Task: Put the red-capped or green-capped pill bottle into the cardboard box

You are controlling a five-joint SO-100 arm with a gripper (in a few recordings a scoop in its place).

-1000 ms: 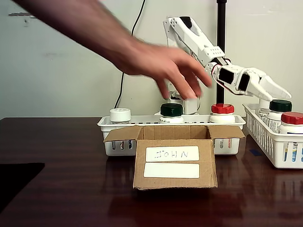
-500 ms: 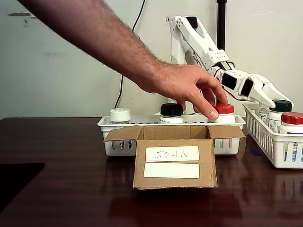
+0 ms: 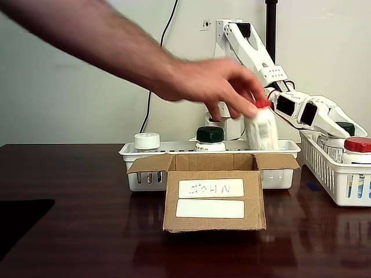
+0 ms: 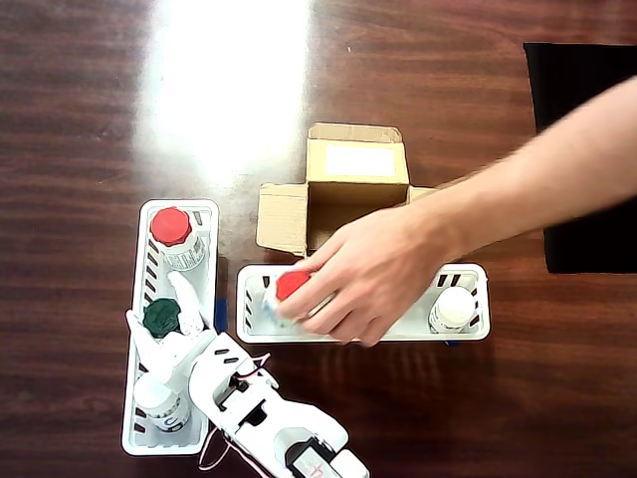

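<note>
The cardboard box point(image 3: 213, 197) point(image 4: 356, 179) marked "JOHN" stands open in front of the middle white basket point(image 3: 134, 157) point(image 4: 363, 334). A person's hand point(image 3: 203, 81) point(image 4: 383, 274) holds a red-capped pill bottle point(image 3: 262, 128) point(image 4: 291, 286) lifted above that basket. A green-capped bottle point(image 3: 210, 137) stays in it. My gripper point(image 3: 351, 124) point(image 4: 164, 319) is open in the side basket point(image 3: 330, 174) point(image 4: 139, 299), a finger on each side of another green-capped bottle point(image 3: 349, 127) point(image 4: 159, 317). One more red-capped bottle point(image 3: 358, 147) point(image 4: 171, 229) stands beside it.
White-capped bottles stand in the middle basket point(image 3: 147, 141) point(image 4: 456, 309) and in the side basket point(image 4: 159, 400). A black mat point(image 3: 23, 223) point(image 4: 582, 149) lies at the table edge. The person's forearm point(image 3: 87, 37) point(image 4: 557, 179) reaches across above the box.
The hand came down on the red-capped bottle in the middle basket, gripped it and lifted it. My gripper sank lower over the side basket.
</note>
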